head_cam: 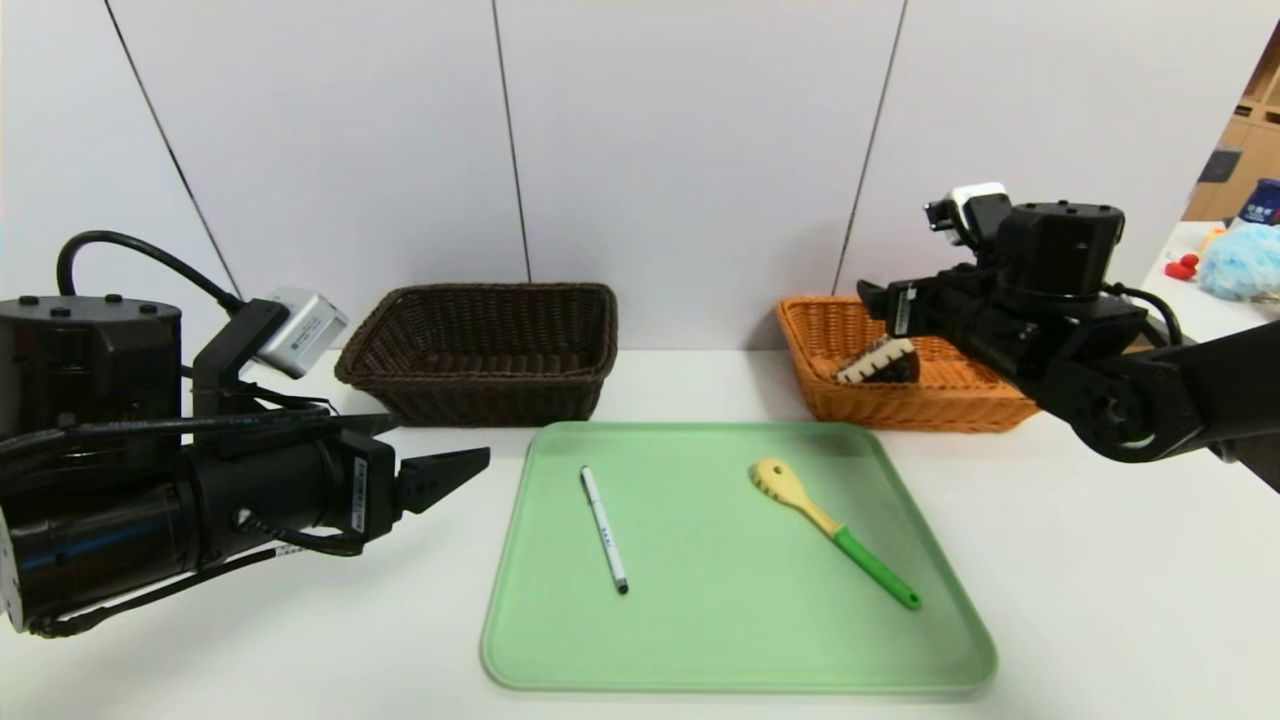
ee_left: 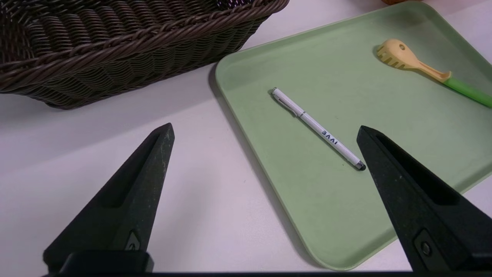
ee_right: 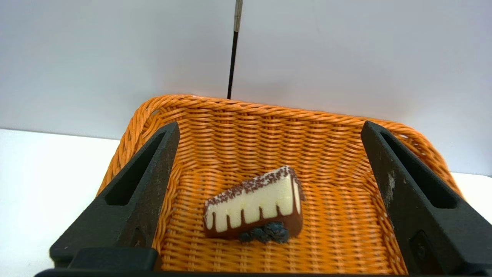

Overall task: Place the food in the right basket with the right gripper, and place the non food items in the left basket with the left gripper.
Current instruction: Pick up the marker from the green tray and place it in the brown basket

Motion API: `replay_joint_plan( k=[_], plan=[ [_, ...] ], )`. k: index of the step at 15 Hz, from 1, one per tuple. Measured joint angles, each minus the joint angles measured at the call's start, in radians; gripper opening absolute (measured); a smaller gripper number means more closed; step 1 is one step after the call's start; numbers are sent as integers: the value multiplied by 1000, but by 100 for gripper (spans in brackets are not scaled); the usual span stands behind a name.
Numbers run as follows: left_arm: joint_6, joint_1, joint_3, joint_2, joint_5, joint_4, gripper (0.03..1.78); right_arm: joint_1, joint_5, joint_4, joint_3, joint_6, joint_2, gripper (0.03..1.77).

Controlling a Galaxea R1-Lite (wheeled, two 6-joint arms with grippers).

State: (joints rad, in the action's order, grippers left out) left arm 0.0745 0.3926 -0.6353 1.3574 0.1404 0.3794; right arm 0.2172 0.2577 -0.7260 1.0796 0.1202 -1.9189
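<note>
The food, a toy cake wedge (head_cam: 878,362) (ee_right: 253,207), lies tipped over on the floor of the orange right basket (head_cam: 900,410) (ee_right: 269,107). My right gripper (head_cam: 872,298) (ee_right: 270,124) hangs open above the basket, with both fingers apart from the cake. A white pen (head_cam: 604,528) (ee_left: 317,128) and a yellow slotted spoon with a green handle (head_cam: 830,530) (ee_left: 419,67) rest on the green tray (head_cam: 740,660) (ee_left: 346,200). The dark brown left basket (head_cam: 480,400) (ee_left: 115,57) looks empty. Left of the tray, my left gripper (head_cam: 470,470) (ee_left: 265,127) is open and holds nothing.
White wall panels stand close behind both baskets. At the far right, a side table carries a blue fluffy object (head_cam: 1240,260) and a small red toy (head_cam: 1183,266). Bare white tabletop surrounds the tray.
</note>
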Motion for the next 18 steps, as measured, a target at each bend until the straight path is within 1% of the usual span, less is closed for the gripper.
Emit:
replay_joint_plan(
  k=[3, 4, 6, 7, 9, 10, 12, 13, 16, 18],
  plan=[
    [-6, 5, -25, -3, -4, -17, 169, 0, 3, 220, 24, -17, 102, 166],
    [-5, 13, -44, -4, -6, -44, 169, 1, 3, 313, 36, -19, 145, 166],
    [-2, 30, -114, -11, 0, -142, 169, 8, 0, 509, 63, -42, 237, 167],
    [-1, 35, -162, -14, 13, -201, 169, 16, -4, 623, 80, -69, 288, 168],
    [6, 42, -272, -14, 31, -306, 169, 41, -8, 802, 97, -122, 372, 168],
    [11, 44, -328, -11, 34, -361, 169, 52, -8, 846, 94, -137, 399, 169],
    [6, 45, -418, -5, 11, -469, 169, 72, -4, 860, 57, -146, 458, 169],
    [0, 50, -434, -8, -2, -489, 169, 81, -2, 860, 33, -146, 483, 169],
    [3, 111, -465, -10, -56, -516, 169, 114, 0, 861, -6, -145, 528, 169],
    [1, 136, -476, -10, -64, -517, 169, 130, 0, 861, -18, -146, 543, 169]
  ],
)
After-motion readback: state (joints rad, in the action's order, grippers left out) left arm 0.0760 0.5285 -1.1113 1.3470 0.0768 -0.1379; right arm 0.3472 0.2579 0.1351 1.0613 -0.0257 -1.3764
